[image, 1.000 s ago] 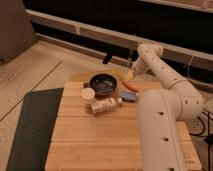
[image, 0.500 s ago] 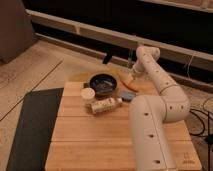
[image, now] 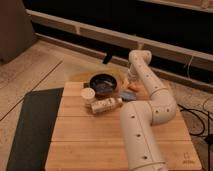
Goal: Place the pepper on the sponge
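Observation:
The pepper (image: 133, 87) is a small red-orange piece lying on the wooden table, right behind the far edge of the blue-grey sponge (image: 126, 95); I cannot tell whether the two touch. My gripper (image: 131, 75) hangs at the end of the white arm (image: 150, 95), just above and behind the pepper. Whether it touches the pepper is not clear.
A dark round bowl (image: 104, 83) stands left of the sponge. In front of it are a small cream cup (image: 88, 94) and a pale-labelled bottle (image: 106, 105) lying on its side. A dark mat (image: 32, 125) borders the wooden table (image: 85, 140) on the left.
The arm's elbow has swung in from the right to a more upright line. The gripper has come down toward the pepper, and pepper, sponge, bowl, cup and bottle have not moved.

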`<state>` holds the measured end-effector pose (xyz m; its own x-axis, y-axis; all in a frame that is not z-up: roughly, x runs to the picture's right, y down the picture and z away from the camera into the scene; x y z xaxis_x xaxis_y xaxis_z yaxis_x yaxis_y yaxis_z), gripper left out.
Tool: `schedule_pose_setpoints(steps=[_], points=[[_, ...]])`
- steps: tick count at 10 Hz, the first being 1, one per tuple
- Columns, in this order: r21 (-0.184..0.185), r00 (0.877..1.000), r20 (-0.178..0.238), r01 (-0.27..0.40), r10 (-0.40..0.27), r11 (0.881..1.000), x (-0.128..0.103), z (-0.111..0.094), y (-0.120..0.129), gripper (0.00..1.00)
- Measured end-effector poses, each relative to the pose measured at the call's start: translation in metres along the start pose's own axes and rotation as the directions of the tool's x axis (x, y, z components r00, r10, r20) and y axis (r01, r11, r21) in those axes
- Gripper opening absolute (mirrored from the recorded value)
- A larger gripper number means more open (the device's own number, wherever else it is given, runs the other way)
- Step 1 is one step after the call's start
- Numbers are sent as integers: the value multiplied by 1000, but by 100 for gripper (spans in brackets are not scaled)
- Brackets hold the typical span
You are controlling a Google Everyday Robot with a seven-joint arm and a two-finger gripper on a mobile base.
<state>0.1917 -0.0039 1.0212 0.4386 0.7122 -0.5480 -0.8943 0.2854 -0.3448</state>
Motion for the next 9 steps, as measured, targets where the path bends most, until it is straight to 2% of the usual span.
schedule_pose_setpoints(steps=[9], points=[[8,996,5,-90,90,996,10,-1,-15,65]])
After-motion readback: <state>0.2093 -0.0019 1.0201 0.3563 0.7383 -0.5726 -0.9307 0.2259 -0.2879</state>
